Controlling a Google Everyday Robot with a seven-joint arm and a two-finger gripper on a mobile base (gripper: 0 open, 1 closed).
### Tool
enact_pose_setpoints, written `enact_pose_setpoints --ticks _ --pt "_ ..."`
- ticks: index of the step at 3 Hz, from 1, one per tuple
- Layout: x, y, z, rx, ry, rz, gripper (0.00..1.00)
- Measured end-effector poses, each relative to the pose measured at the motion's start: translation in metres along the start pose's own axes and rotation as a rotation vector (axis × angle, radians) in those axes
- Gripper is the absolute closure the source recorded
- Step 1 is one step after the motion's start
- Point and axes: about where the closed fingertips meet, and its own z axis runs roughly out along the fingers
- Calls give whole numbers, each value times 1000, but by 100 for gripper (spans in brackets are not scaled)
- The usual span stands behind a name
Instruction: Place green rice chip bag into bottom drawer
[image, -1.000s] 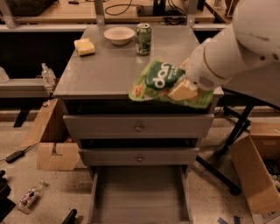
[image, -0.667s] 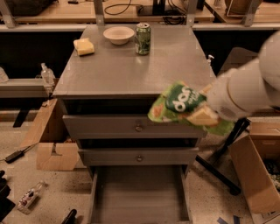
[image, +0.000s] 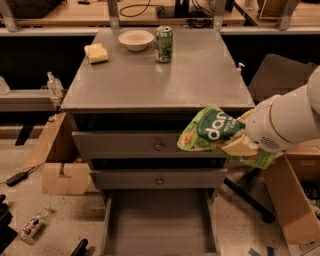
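Observation:
The green rice chip bag (image: 212, 131) is a crinkly light-green bag with a dark green oval and white letters. It hangs in the air in front of the cabinet's right edge, at the height of the top drawer. My gripper (image: 239, 145) is shut on the bag's right side, with the white arm reaching in from the right. The bottom drawer (image: 159, 222) is pulled out below, a wide grey tray with a plain floor. The bag is above and to the right of it.
On the cabinet top (image: 155, 75) stand a green drink can (image: 163, 44), a white bowl (image: 135, 39) and a yellow sponge (image: 96, 53). Two upper drawers with round knobs (image: 158, 146) are shut. Cardboard boxes (image: 295, 195) lie right and left (image: 62, 172) on the floor.
The gripper has carried the bag off the cabinet top, down and to the right, so it now hangs in front of the top drawer's right end.

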Motion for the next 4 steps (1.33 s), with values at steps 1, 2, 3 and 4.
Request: enact_pose_setpoints --ticks 1,2,3,4 --pt "-4 9 27 -39 -43 18 100" --pt "12 43 96 -132 -140 99 100" --pt "42 89 171 -213 -174 193 100" --pt "80 136 241 -277 -177 241 100"
